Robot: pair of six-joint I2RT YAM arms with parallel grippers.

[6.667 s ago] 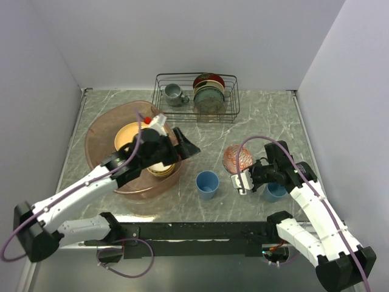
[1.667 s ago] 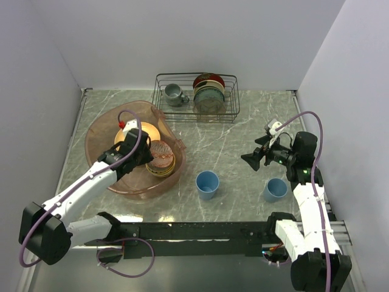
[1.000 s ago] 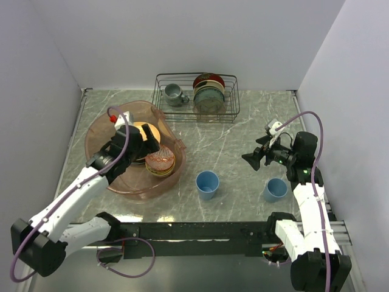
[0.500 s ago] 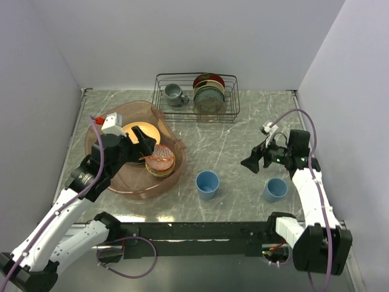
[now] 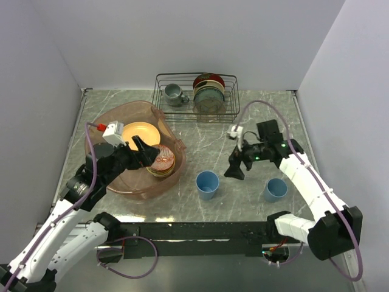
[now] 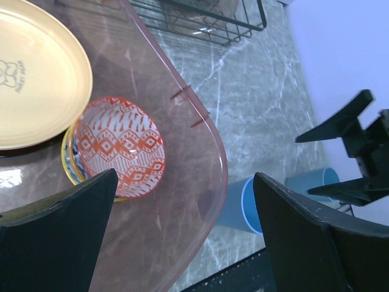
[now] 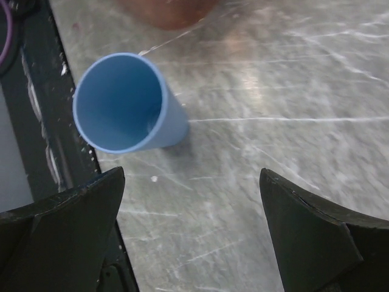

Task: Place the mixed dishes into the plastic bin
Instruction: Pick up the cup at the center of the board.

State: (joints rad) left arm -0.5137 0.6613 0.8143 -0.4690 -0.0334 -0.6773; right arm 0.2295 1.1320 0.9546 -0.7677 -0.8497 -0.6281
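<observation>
A: What's new?
B: The red-patterned round bowl (image 5: 160,159) now rests inside the translucent pinkish plastic bin (image 5: 97,125); the left gripper (image 5: 146,150) has lifted off, spread and empty.
A: Next?
B: The right gripper (image 5: 238,165), also spread, has swung toward the light-blue cup (image 5: 207,182) beside the bin.

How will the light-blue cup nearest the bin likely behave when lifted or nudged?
The cup looks thin-walled, so probably light and stiff. Upright and narrowing toward its base, it may tip if nudged. Its smooth, tapered wall might slip from a loose grip.

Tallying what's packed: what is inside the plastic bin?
The plastic bin holds a yellow-orange plate and a red-patterned bowl nested on a stack of dishes; the stack below the bowl is mostly covered.
</observation>
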